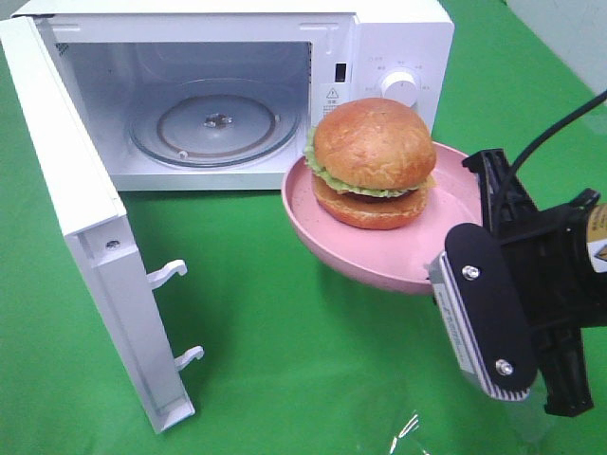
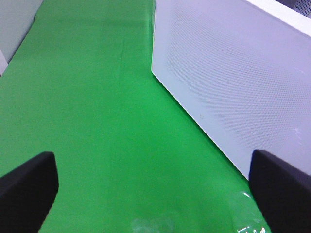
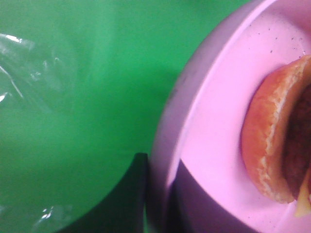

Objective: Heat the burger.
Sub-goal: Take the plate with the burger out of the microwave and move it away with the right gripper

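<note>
- You have the microwave [image 1: 379,57] standing on the green cloth [image 1: 285,332], its door [image 1: 85,227] swung wide so the cavity shows, with the glass turntable [image 1: 204,123] bare inside.
- The burger [image 1: 372,161] sits on the pink plate [image 1: 379,261], just in front of the microwave's control panel and beside the open cavity — outside it, not on the turntable.
- In the high view the plate appears lifted off the cloth, and its near rim meets your right gripper [image 1: 455,275].
- In the right wrist view the right gripper [image 3: 158,194] is clamped on the plate's [image 3: 214,121] rim: one dark finger [image 3: 131,194] lies under the outer wall, the other presses on the inner face, with the rim pinched between them.
- That same view shows the burger's [image 3: 269,141] lower bun resting on the plate's floor, near the gripped rim but not touching the fingers.
- Your left gripper [image 2: 155,194] stands wide open and holds nothing — its two dark fingertips [image 2: 26,189] hang apart over bare cloth [image 2: 87,97].
- It sits alongside the microwave's white perforated side wall [image 2: 233,82], with one fingertip close to that wall; you cannot tell whether it touches.
</note>
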Robot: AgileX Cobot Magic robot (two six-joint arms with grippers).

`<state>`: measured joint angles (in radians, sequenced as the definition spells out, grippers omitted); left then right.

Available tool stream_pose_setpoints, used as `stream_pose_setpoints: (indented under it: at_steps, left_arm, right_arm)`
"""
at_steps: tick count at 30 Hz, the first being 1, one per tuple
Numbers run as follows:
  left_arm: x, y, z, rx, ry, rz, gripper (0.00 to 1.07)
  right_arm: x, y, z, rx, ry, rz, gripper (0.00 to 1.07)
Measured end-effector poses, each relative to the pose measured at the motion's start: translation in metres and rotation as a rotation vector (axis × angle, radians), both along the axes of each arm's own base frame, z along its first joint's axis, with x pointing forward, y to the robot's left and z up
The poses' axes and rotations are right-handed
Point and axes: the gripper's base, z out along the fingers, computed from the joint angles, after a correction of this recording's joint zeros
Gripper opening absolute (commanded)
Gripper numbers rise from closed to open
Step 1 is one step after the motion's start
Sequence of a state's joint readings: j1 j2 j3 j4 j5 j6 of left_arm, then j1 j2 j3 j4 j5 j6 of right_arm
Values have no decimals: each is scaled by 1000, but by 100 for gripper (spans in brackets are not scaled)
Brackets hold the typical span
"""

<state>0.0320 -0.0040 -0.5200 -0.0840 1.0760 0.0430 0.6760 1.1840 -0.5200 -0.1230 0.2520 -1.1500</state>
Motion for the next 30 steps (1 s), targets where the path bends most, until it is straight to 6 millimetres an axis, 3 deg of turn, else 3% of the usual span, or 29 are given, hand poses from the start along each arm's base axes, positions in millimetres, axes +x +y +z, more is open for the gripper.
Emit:
stream_pose_setpoints:
  at_steps: [10,30]
  left_arm:
    - [0,0,0,0,0,0,99]
    - [0,0,0,0,0,0,99]
  right_arm:
    - [-23,-32,9,-56,37,-178,0]
    - [-21,-57,12,23,50,-723,0]
